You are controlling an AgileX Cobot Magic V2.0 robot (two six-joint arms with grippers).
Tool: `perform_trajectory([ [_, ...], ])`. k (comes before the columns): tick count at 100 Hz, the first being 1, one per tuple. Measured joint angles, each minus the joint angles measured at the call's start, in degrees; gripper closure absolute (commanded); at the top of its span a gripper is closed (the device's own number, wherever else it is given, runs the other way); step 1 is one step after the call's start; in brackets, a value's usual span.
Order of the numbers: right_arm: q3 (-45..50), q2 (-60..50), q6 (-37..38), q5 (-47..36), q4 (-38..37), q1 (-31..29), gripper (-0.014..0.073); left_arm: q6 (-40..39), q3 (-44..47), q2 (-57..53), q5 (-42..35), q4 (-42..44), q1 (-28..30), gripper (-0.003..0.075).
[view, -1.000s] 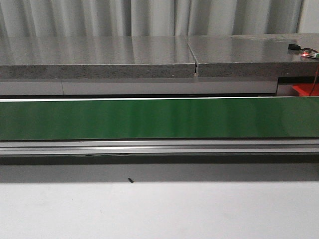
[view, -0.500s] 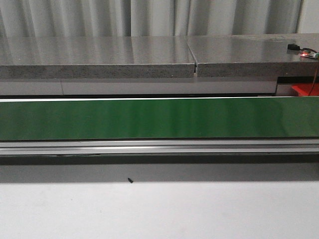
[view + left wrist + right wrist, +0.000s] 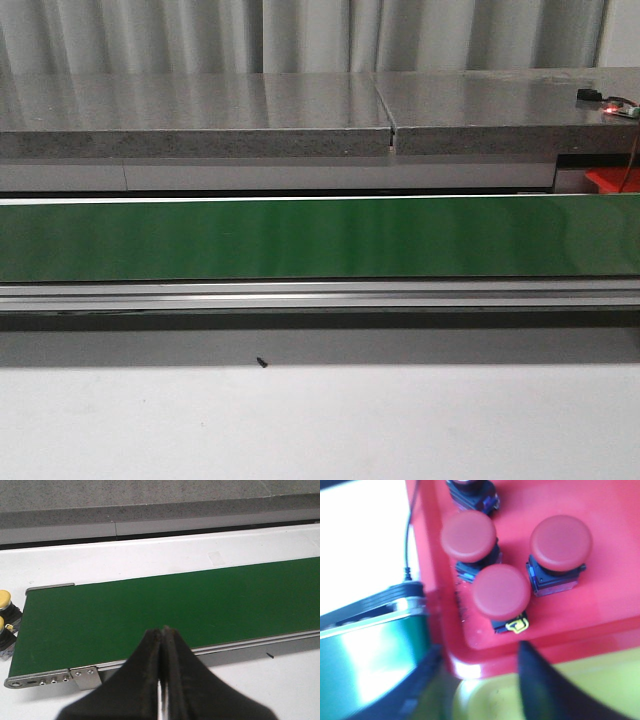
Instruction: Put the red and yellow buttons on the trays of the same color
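Grey curtains hang behind a speckled stone ledge (image 3: 300, 110), and below it the green belt (image 3: 320, 238) runs the full width of the front view, nothing riding on it. A white desk (image 3: 320, 425) fills the foreground, with one tiny dark speck (image 3: 262, 362) near its far edge. At the far right, a corner of the red tray (image 3: 612, 180) peeks out past the belt's end, beside a thin red wire.

Over to the left wrist: the left gripper (image 3: 162, 645) hangs over the belt's near rail, jaws clenched flat together with nothing between them. Just off the belt's end sit two yellow buttons (image 3: 5, 600), partly cut off at the frame edge.

Now the right wrist, and it's blurred but busy: the right gripper (image 3: 480, 680) hovers over the red tray's rim, jaws released and spread wide, empty. Three red buttons (image 3: 501, 592) stand close together in the red tray, with a fourth half out of frame beyond them. A yellow tray (image 3: 560, 690) lies just beside the red one, under the jaws, and the belt's end shows alongside.
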Motion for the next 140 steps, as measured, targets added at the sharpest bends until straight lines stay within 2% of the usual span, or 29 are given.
perform_trajectory([
  [8,1.29,-3.75,0.0,0.84,0.0,0.47,0.0671,0.0,0.0,0.0,0.0,0.0,0.0,0.0741],
  [39,5.46,-18.46,-0.29,3.83,-0.2,6.37,0.0662,0.0,0.0,0.0,0.0,0.0,0.0,0.0741],
  [67,9.62,-26.02,-0.29,5.91,-0.79,12.56,0.0661,0.0,0.0,0.0,0.0,0.0,0.0,0.0741],
  [106,16.25,-36.13,0.54,5.94,-1.67,15.29,0.0661,0.0,0.0,0.0,0.0,0.0,0.0,0.0741],
  [127,18.89,-43.25,16.12,7.84,-15.13,16.55,0.0661,0.0,0.0,0.0,0.0,0.0,0.0,0.0741],
  [140,20.75,-48.19,21.6,8.45,-24.41,18.09,0.0661,0.0,0.0,0.0,0.0,0.0,0.0,0.0741],
])
